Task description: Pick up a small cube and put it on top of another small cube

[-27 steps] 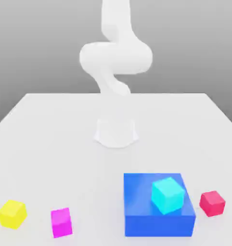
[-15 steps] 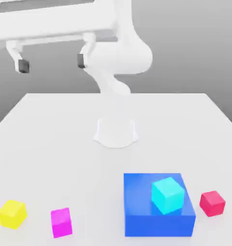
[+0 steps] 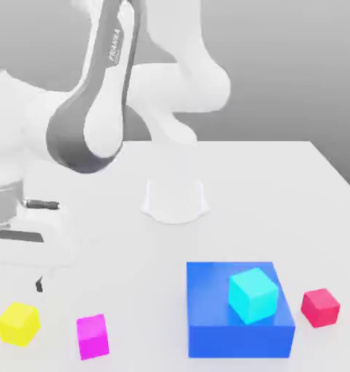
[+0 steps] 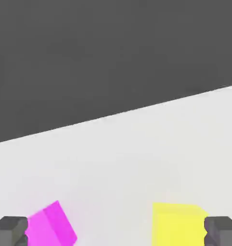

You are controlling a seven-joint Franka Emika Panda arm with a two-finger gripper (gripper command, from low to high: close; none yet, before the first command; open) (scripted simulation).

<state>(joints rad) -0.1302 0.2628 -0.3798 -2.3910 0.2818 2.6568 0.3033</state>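
At the exterior view's lower left, one yellow cube (image 3: 19, 324) and one magenta cube (image 3: 93, 336) are being overhung by one opened gripper (image 3: 15, 282).

1. My gripper (image 3: 15, 280) hangs above the yellow cube (image 3: 19, 324), with air between my fingertips and the table (image 3: 145, 290).
2. The magenta cube (image 3: 93, 336) is my nearest obstacle: it stands beside the yellow one, with a strip of bare table between them.
3. Between the magenta cube and the blue block (image 3: 236, 341) I have a wider bare lane.
4. The block is a broad, low obstacle; the cyan cube (image 3: 253, 295) on it raises it further, towards the exterior view's right. The rest of its top is bare.
5. The red cube (image 3: 320, 308) stands just beside the block, leaving me only a narrow gap.
6. Between the cubes and my base (image 3: 175, 202), the table I can see is open.
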